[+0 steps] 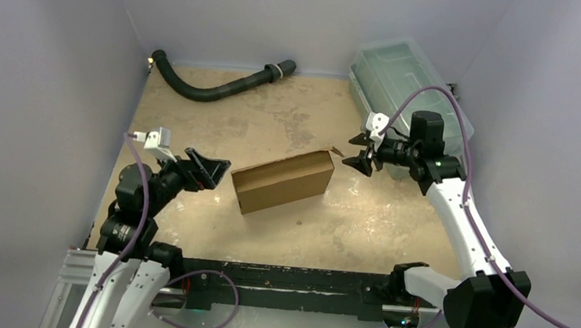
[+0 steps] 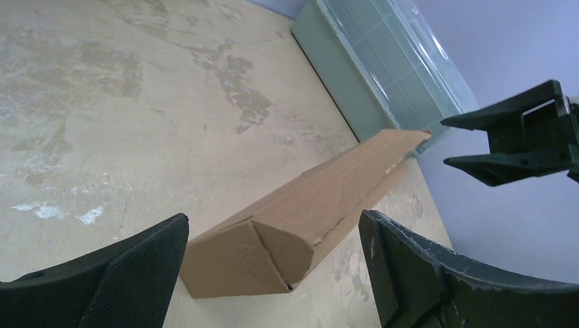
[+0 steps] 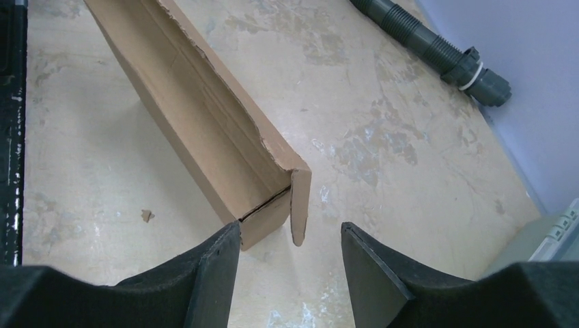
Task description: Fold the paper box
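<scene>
Left tool (image 1: 220,174) and right tool (image 1: 349,149) have fingers apart, one near each end of the paper box (image 1: 282,180), not touching it; its inside is easy to see.

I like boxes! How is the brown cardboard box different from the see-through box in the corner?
The paper box is plain brown cardboard you cannot see through; the plastic bin is clear and greenish. The paper box lies mid-table; the plastic bin sits in the far right corner. Both are rectangular.
</scene>
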